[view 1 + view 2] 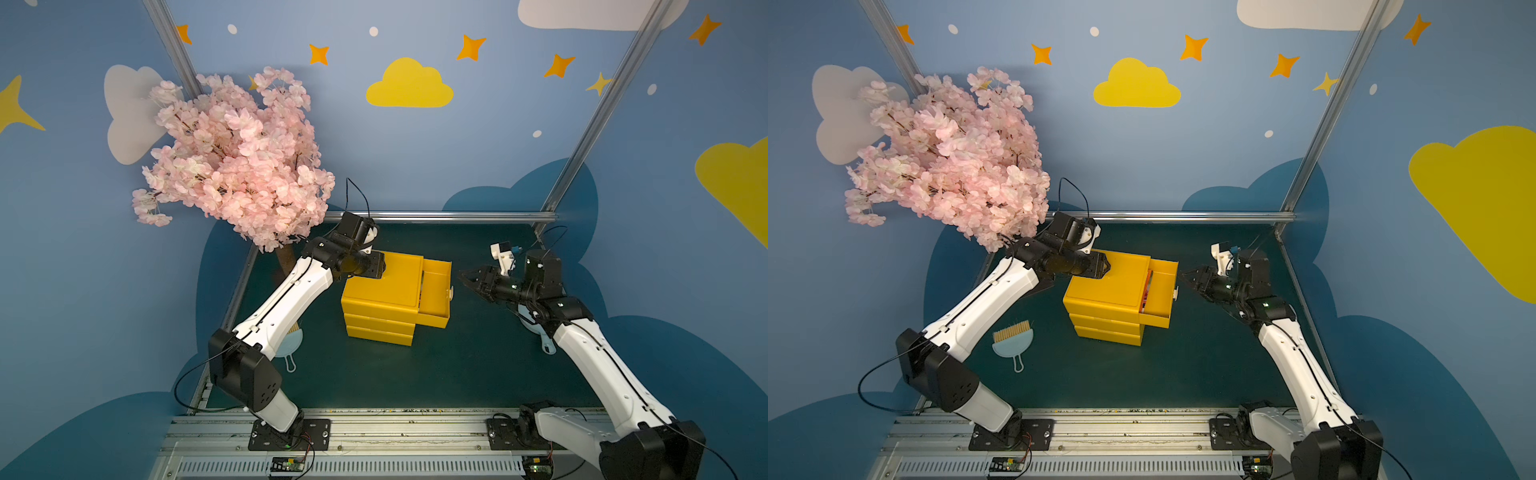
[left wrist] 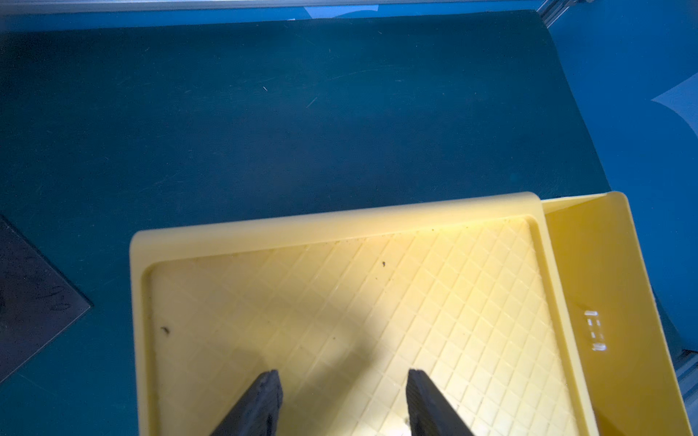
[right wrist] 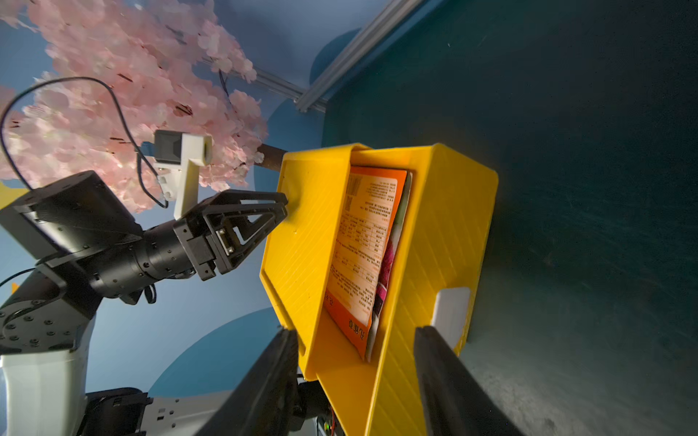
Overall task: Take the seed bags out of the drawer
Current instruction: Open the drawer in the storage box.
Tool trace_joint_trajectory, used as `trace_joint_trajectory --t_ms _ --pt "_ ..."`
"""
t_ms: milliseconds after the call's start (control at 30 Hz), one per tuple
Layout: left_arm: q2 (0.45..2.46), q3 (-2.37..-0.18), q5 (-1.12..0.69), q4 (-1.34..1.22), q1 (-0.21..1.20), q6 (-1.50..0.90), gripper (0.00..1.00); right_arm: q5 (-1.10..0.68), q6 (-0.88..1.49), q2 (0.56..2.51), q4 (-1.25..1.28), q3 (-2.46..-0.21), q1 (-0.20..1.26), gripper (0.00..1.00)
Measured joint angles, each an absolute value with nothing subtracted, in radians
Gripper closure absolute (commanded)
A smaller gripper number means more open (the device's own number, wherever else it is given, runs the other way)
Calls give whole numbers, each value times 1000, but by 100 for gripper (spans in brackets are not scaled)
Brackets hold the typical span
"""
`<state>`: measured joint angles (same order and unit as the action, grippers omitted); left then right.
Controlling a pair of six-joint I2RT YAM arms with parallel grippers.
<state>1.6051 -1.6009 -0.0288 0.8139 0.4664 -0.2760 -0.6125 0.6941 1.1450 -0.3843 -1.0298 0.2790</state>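
- Cabinet (image 1: 382, 282) – a yellow cube with three drawers, standing near the middle of the dark green mat (image 1: 436, 374).
- Drawer (image 1: 436, 301) – the topmost one, pulled partway out toward the right arm. Its white handle (image 1: 450, 293) faces that arm, and the two lower drawers (image 1: 380, 328) are shut.
- Seed bags (image 3: 362, 245) – both are inside the open drawer, at the end nearest the cabinet body. The orange packet shows its printed back, and a magenta edge of the second packet (image 3: 387, 264) peeks out beside it. A top view gives only a thin reddish sliver (image 1: 1147, 291). Whether they lie flat or lean cannot be told.
- Left gripper (image 2: 342, 377) – its jaws are parted with nothing between them, and it is poised over the cabinet's ribbed top near the edge away from the drawer.
- Right gripper (image 3: 351, 336) – its fingers are spread wide and hold nothing. In both top views its tip (image 1: 463, 276) points at the drawer front, near the handle but apart from it.
- Pink blossom tree (image 1: 237, 166) – stands at the far left corner, behind the left arm.
- Small blue brush (image 1: 1013, 338) – lies on the mat beside the left arm, well apart from the cabinet.
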Motion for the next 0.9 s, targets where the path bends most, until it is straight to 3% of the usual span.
trace_joint_trajectory --t_ms 267,533,900 --pt "1605 -1601 -32 812 466 -275 41 -358 535 1285 -672 -1225 422 54" --pt "1618 -1600 -49 780 466 -269 42 -171 472 1401 -804 -1367 530 67" --pt "1618 -1593 -54 762 465 -265 42 17 454 1513 -915 -1496 606 97"
